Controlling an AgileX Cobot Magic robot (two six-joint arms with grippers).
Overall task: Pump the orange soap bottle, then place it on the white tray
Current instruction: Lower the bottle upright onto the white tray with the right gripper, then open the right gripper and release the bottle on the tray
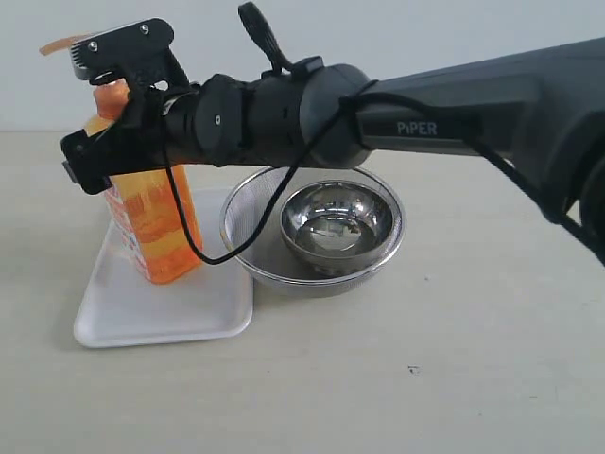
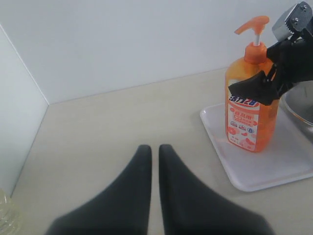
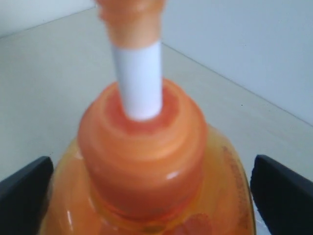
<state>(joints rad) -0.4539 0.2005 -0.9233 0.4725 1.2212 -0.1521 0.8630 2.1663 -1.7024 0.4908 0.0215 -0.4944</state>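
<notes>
The orange soap bottle stands upright on the white tray, toward its back left part. My right gripper reaches in from the right at the height of the bottle's shoulder. It is open wide, with one finger in front of the bottle and one behind. In the right wrist view the bottle fills the space between the two black fingertips, which stand just off its sides. The left wrist view shows the bottle on the tray, and my left gripper shut over bare table well away from them.
A round steel mesh strainer holding a shiny steel bowl sits right against the tray's right side, under my right arm. A wall runs behind the table. A side wall closes in beside the left gripper.
</notes>
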